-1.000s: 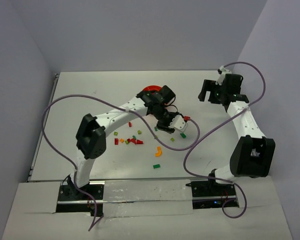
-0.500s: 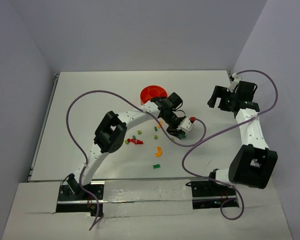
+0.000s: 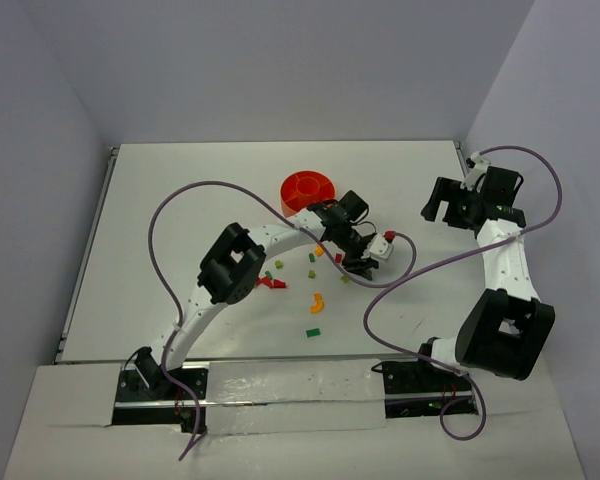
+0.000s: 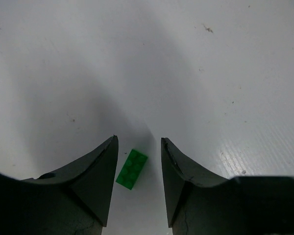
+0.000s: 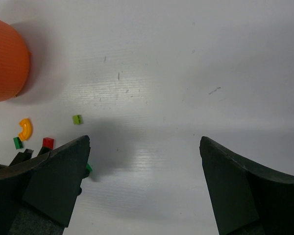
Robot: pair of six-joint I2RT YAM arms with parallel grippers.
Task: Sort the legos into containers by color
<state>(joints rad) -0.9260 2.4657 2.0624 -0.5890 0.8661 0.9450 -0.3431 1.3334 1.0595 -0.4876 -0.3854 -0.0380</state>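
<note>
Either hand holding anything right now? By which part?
Nothing is held. The left hand straddles a green lego brick lying on the table, fingers clear of its sides. The right hand is open and empty.

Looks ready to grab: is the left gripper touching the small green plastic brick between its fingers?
Cannot tell. Left wrist view: the green brick lies between the left gripper's open fingers, clear of one, its corner almost meeting the other.

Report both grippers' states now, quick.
Left gripper: open, jaws straddling a small green plastic brick, not gripping it.
Right gripper: open wide, empty.
</note>
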